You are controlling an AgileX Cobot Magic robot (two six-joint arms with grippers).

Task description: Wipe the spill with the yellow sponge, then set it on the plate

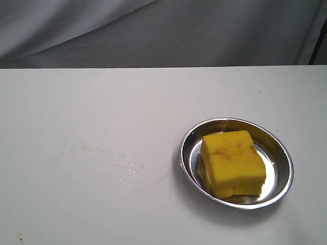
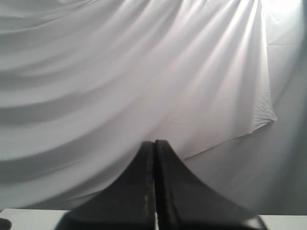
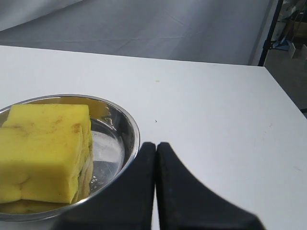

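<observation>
Exterior: blocky foam yellow sponge [image 1: 233, 161] sits inside round shiny steel plate [image 1: 278, 158], open white table [image 1: 92, 97] on every side; thin wet spill [image 1: 127, 171] smear lies left of plate, apart | Left wrist: left gripper [image 2: 154, 143] pinched together, empty, facing draped cloth [image 2: 120, 72] | Right wrist: right gripper [image 3: 157, 146] pressed together, empty, just beside plate rim

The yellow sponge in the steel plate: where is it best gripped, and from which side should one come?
Probably from straight above, closing on two opposite side faces of the yellow sponge, near its top. The rim of the plate surrounds its base, so a sideways approach looks blocked, while its upper part rises above the rim.
</observation>
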